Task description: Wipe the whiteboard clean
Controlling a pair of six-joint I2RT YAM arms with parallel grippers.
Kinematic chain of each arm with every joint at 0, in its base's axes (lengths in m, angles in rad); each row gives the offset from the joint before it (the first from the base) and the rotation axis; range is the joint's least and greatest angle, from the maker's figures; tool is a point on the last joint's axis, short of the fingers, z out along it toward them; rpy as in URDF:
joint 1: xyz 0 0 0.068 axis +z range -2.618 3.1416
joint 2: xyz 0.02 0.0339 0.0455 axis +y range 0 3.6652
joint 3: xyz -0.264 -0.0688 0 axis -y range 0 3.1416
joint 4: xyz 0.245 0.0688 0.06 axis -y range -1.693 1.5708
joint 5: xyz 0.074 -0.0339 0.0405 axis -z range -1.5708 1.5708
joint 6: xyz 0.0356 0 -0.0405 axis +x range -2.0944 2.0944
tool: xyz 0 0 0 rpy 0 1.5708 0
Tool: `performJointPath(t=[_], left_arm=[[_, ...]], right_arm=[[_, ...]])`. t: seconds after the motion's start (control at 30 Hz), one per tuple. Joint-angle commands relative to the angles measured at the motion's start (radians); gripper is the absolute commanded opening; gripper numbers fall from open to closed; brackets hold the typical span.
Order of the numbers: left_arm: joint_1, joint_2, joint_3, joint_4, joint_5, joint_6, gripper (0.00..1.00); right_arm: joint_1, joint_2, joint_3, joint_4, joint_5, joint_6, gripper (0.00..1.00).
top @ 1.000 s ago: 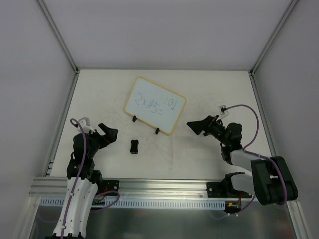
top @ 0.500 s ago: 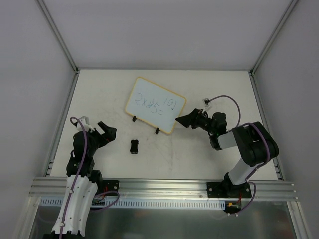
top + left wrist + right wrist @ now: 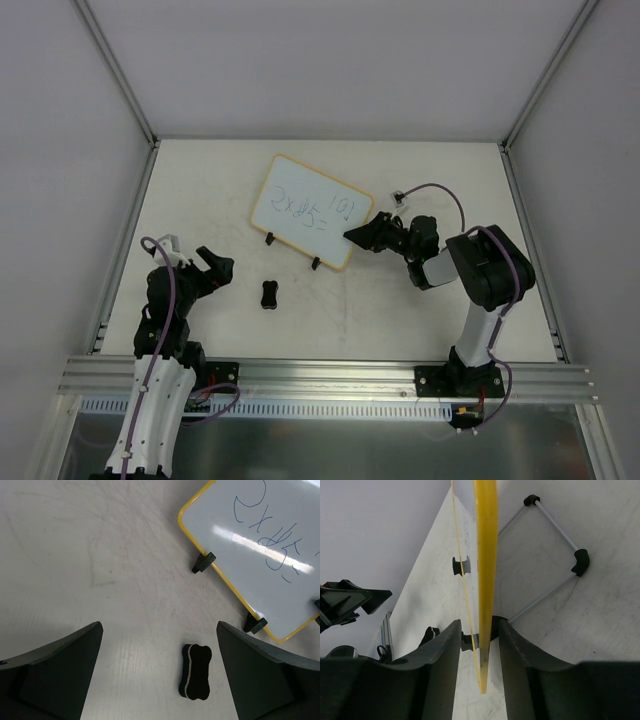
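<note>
Two states: my left claw (image 3: pixel 159 627) fully spread, empty; my right claw (image 3: pixel 480 625) half-closed astride the whiteboard's (image 3: pixel 305 210) right rim at frame centre, pinch unconfirmed. I judge it light, stiff, slick; grip rim only.

My right gripper (image 3: pixel 354 237) sits at the right edge of the whiteboard (image 3: pixel 300 205); my left gripper (image 3: pixel 218 268), jaws apart, hangs at near left beside the black eraser (image 3: pixel 269 294).

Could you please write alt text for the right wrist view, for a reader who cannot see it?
The two dark fingers of the right end effector flank the yellow rim of the whiteboard, seen edge-on; whether they pinch it is unclear. Behind the board, its wire stand rests on the pale table.
</note>
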Motion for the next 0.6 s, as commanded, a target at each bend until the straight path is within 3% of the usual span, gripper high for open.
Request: performJointPath(t=[0.0,0.17,0.27,0.4,0.5,0.57], left_arm=[[-0.006,-0.002,-0.003,0.038,0.029,0.021,0.99],[-0.007,0.052,0.006,0.065,0.047,0.033,0.99],[-0.082,0.107,0.028,0.069,-0.009,0.024,0.99],[-0.259,0.194,0.083,0.067,-0.166,0.015,0.99],[-0.385,0.271,0.127,0.067,-0.278,0.009,0.99],[-0.421,0.319,0.144,0.069,-0.322,0.006,0.99]], right_arm=[[0.009,0.014,0.033,0.248,-0.005,-0.013,0.32],[0.009,0.022,0.030,0.248,0.007,-0.013,0.29],[0.009,0.022,0.025,0.249,0.019,-0.007,0.28],[0.009,0.022,0.025,0.249,0.019,-0.004,0.18],[0.006,0.019,0.025,0.249,0.018,-0.001,0.00],[0.003,0.019,0.027,0.249,0.013,0.004,0.00]])
